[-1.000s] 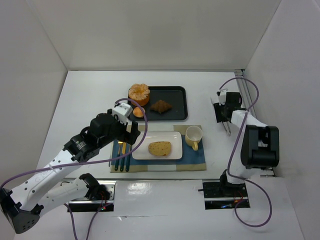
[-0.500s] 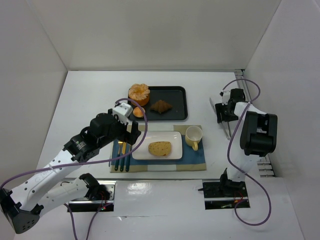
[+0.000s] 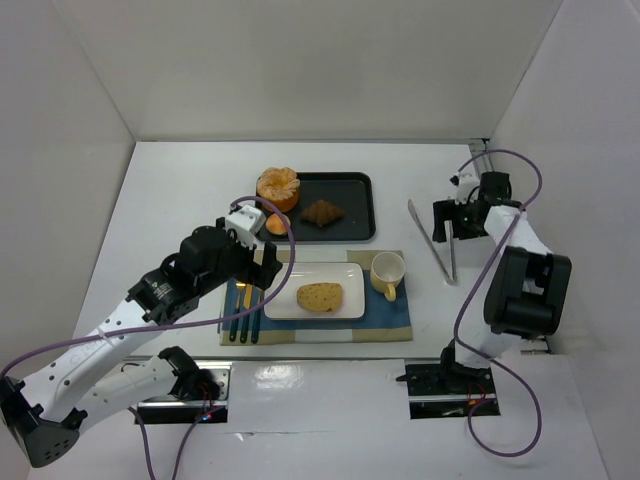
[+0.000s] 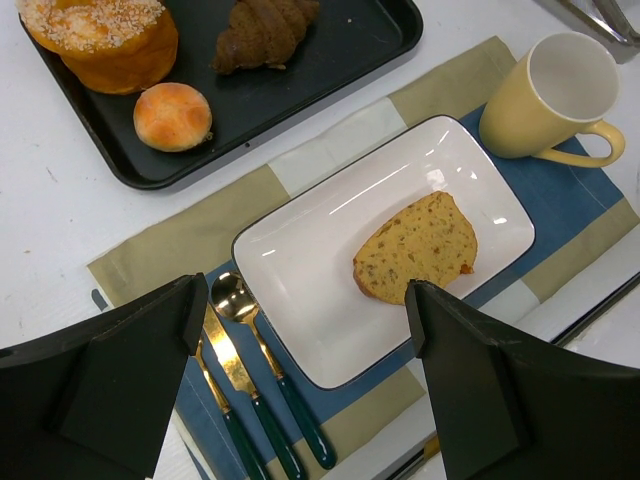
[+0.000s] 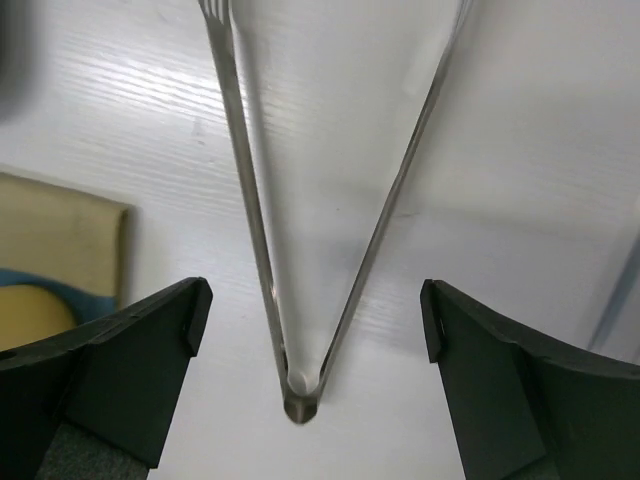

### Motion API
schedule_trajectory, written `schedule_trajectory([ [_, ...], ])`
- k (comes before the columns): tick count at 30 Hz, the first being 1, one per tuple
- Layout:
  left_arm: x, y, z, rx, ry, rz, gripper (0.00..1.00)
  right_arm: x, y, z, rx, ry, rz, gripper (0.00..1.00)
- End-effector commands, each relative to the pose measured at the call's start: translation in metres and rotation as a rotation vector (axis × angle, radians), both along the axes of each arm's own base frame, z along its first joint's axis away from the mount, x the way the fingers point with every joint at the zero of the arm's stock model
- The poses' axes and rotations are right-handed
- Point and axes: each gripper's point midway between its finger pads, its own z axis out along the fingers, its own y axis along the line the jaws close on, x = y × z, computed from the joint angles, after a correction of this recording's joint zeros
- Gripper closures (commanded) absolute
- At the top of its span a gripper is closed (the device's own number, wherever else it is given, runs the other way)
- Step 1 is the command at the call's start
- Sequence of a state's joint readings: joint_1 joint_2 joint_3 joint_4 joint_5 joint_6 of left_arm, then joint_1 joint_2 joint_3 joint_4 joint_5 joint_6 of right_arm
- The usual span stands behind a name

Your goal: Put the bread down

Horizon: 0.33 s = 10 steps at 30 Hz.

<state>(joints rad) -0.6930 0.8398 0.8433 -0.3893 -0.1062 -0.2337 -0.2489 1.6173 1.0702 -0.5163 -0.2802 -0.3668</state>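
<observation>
Tan bread (image 4: 420, 248) flat on white plate (image 4: 300, 265). Left gripper (image 4: 305, 310) above it, jaws wide, empty. Right gripper (image 5: 315, 310) wide too, over metal tongs (image 5: 243, 200) on table (image 5: 530, 140).

Bright, even overhead light fills the white enclosure, leaving only soft, faint shadows on the tabletop (image 3: 170, 200). Small white glints sit on the plate (image 4: 300, 270). In the right wrist view, the right end effector's fingers (image 5: 100, 370) are dark and slightly blurred along the bottom.
</observation>
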Motion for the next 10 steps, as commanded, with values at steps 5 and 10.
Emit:
schedule_trajectory([
  [5, 0.001, -0.005, 0.003, -0.005, -0.027, -0.027, 0.0, -0.001, 0.014, 0.099, 0.036, -0.245, 0.018, 0.0],
  [10, 0.002, -0.006, 0.0, 0.002, -0.019, -0.027, 0.0, 0.004, 0.026, 0.126, 0.058, -0.381, 0.012, 0.0],
])
